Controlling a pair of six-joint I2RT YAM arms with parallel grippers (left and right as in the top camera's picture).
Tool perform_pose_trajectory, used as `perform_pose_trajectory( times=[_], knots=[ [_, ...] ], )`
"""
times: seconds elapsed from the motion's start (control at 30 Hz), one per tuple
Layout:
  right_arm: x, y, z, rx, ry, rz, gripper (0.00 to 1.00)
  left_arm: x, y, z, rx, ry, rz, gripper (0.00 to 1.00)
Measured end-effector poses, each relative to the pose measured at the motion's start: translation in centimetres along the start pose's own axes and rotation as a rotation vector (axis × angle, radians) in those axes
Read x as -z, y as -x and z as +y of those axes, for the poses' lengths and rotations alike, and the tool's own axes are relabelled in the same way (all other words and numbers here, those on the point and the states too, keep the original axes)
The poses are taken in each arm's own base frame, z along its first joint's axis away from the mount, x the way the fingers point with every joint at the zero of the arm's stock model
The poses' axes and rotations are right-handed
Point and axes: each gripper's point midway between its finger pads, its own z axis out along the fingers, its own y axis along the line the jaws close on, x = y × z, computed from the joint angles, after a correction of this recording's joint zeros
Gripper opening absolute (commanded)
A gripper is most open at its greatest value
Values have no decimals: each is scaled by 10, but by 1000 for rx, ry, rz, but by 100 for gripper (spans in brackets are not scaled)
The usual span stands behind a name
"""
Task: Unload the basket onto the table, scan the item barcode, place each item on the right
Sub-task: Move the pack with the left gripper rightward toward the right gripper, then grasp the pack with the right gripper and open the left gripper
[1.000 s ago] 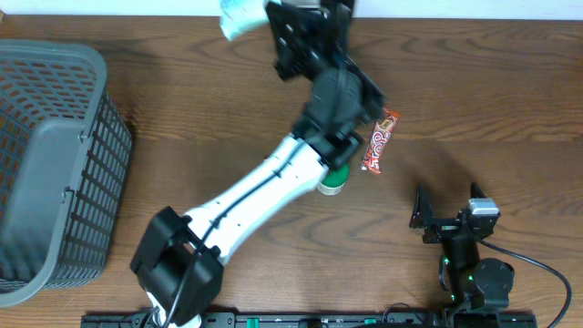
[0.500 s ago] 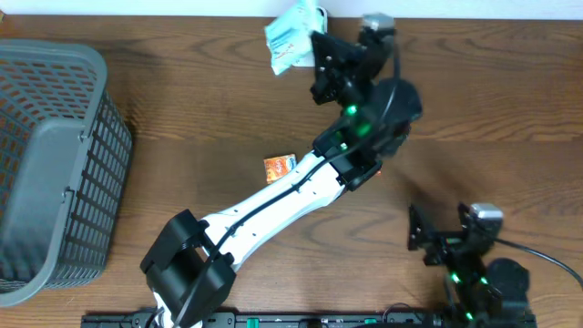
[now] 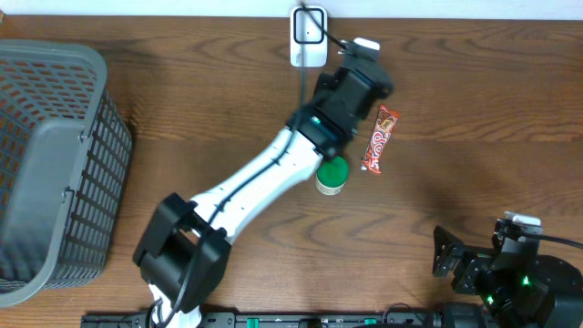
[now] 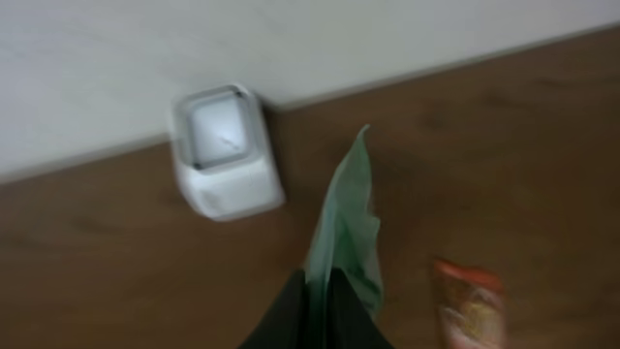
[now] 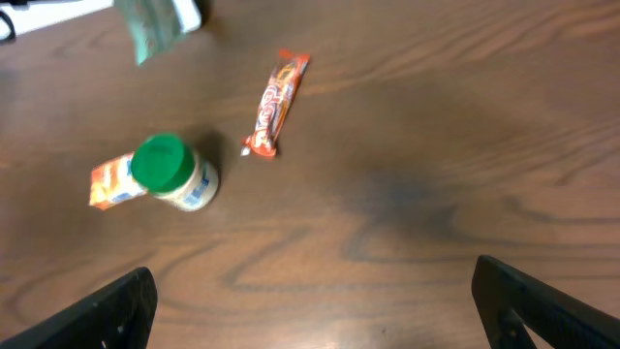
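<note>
Pinching the green packet [image 4: 344, 228] by its near end, the left gripper [image 4: 318, 291] had its fingers pressed together on the thin film. The packet stood out ahead of the fingertips, long axis pointing away from the hand, and showed only its edge to the wrist camera. The white scanner [image 4: 225, 150] sat ahead and to the left of the hand, near the packet's tip but apart from it, against the table's far edge. I judged the coming move turned on that offset: swing left and turn a flat face toward the scanner's window.

To the hand's right lay the candy bar [image 4: 467, 301]. Behind the hand stood the green-lidded jar [image 5: 174, 173], with an orange sachet [image 5: 111, 181] a small gap to its left. The right gripper [image 5: 320, 301] was spread wide and empty, well apart from everything. The basket [image 3: 100, 173] sat far left, and I could make out nothing inside it.
</note>
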Motion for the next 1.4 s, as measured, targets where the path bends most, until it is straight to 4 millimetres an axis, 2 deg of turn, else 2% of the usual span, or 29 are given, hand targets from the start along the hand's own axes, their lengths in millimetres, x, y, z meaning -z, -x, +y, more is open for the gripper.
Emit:
perform_pose_trajectory(
  times=[0.07, 0.17, 0.37, 0.5, 0.67, 0.73, 0.9, 1.03, 1.17, 1.4],
  knots=[
    [-1, -2, 6, -1, 34, 16, 99, -2, -2, 0, 78, -115, 49, 7],
    [0, 2, 21, -8, 117, 6, 99, 7, 10, 5, 198, -290, 88, 7],
    [5, 25, 46, -128, 261, -65, 99, 56, 55, 29, 407, -579, 91, 7],
    [3, 52, 57, -276, 344, -151, 99, 83, 68, 34, 511, -750, 140, 7],
    [-24, 85, 86, -391, 586, -222, 99, 103, 68, 35, 634, -901, 250, 7],
    [-43, 88, 98, -408, 691, -202, 99, 111, 67, 31, 668, -948, 295, 7],
    [-83, 76, 118, -446, 884, -88, 99, 125, 65, 21, 744, -1024, 393, 7],
    [-84, 84, 133, -388, 1063, -123, 99, 129, 65, 18, 807, -1037, 447, 7],
    [-89, 89, 139, -370, 1147, -128, 99, 130, 65, 18, 859, -1035, 486, 7],
    [-131, 79, 135, -432, 1165, -69, 99, 131, 65, 17, 917, -1026, 525, 7]
  ],
)
